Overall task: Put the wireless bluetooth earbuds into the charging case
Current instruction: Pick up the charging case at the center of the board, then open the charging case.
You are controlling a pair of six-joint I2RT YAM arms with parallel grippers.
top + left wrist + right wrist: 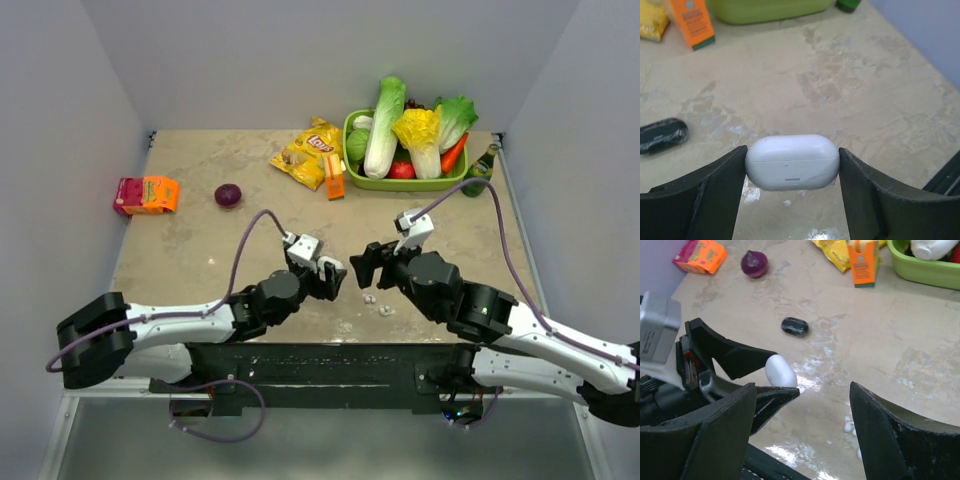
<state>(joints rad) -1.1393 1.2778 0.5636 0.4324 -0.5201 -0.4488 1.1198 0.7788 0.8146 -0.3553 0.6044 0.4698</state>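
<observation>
My left gripper (331, 272) (792, 148) is shut on a closed white pill-shaped charging case (792, 161), gripped at its two ends and held a little above the table. The case also shows in the right wrist view (780, 371). My right gripper (361, 265) (804, 386) is open and empty, just right of the left one and facing it. Two white-grey earbuds (369, 298) (386, 311) lie on the table below the grippers; they also show in the right wrist view (847, 427). A closed black case (795, 326) (662, 135) lies farther back. The black earbuds are not in view.
A green basket (410, 183) of toy vegetables stands at the back right, with a green bottle (482, 165) beside it. A yellow chips bag (308, 155) and an orange carton (334, 183) lie left of it. A red onion (228, 195) and an orange-pink box (146, 195) lie at the left.
</observation>
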